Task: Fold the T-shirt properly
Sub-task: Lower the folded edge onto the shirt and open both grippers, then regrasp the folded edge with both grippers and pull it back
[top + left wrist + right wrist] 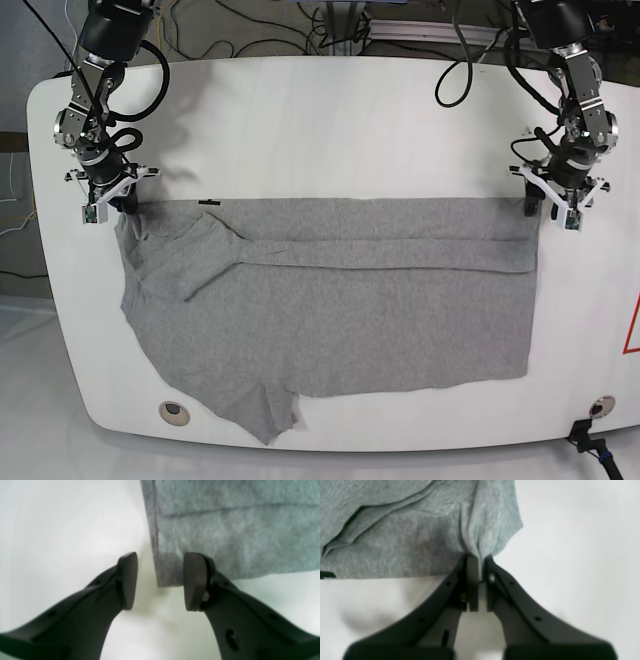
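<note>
My left claw (160,581) stands wide at the T-shirt's corner, in the middle of the left wrist view; I cannot tell whether its tips touch cloth. My right claw (480,583) is pinched on a gathered bit of the T-shirt (380,320), slightly below the centre of the right wrist view. The grey shirt spreads across the middle and lower part of the base view, on the white table (330,130), a band along its upper edge, its lower left crumpled. My fingertips cover the pinched fabric, and both wrist views cut the shirt off at the top. A small dark patch (209,202) sits on the upper edge, upper left; I can read no writing on it.
</note>
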### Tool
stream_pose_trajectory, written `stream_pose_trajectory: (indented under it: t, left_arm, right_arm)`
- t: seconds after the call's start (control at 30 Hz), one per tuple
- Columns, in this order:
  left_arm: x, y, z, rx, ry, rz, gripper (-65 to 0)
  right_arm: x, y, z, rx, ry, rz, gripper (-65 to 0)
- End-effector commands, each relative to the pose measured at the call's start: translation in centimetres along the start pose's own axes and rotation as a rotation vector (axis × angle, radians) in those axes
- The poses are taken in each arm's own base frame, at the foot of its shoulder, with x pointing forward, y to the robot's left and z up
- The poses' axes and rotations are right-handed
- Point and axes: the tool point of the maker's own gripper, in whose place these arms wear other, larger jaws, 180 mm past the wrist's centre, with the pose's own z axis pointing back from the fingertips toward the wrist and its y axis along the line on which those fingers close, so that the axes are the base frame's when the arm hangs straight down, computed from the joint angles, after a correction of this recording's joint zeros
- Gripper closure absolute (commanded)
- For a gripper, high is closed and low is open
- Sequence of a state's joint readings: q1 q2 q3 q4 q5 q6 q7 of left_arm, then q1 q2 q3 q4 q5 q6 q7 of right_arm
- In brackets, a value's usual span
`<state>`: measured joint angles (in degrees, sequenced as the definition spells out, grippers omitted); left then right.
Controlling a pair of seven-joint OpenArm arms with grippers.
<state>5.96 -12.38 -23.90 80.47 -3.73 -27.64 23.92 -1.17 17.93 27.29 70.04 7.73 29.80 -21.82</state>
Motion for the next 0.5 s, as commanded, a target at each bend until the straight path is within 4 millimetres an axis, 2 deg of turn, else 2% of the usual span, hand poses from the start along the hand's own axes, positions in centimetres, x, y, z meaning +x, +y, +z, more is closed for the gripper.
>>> stream_pose_trajectory:
  t: [0.0, 0.1, 0.2, 0.27, 0.33, 0.4, 0.47]
  left_arm:
    - [1.3, 0.8, -0.1, 0.011, -0.041, 0.002, -28.0]
    - [1.0, 0.9, -0.7, 0.007, -0.029, 0.021, -28.0]
    - [-0.2, 0.8, -1.3, -0.002, 0.004, 0.045, -27.7]
    - [-0.5, 0.0, -1.6, -0.023, 0.015, 0.036, -26.1]
    - [-0.6, -0.9, -1.9, -0.045, 0.023, 0.021, -16.5]
    - [-0.7, -0.9, -1.9, -0.047, 0.025, 0.021, -2.2]
    - [-0.8, -1.0, -1.9, -0.047, 0.027, 0.021, 0.0]
  right_arm:
    - [0.1, -1.0, 0.3, -0.025, 0.019, 0.024, 0.0]
    - [0.1, -1.0, 0.3, -0.025, 0.019, 0.024, 0.0]
    - [0.1, -0.8, 0.3, -0.011, 0.019, 0.030, 0.0]
    - [0.1, -0.6, 0.3, 0.000, 0.019, 0.036, 0.0]
    - [0.1, -0.6, 0.3, 0.000, 0.019, 0.036, 0.0]
    - [0.1, -0.6, 0.3, 0.000, 0.019, 0.036, 0.0]
    - [0.1, -0.6, 0.3, 0.000, 0.019, 0.036, 0.0]
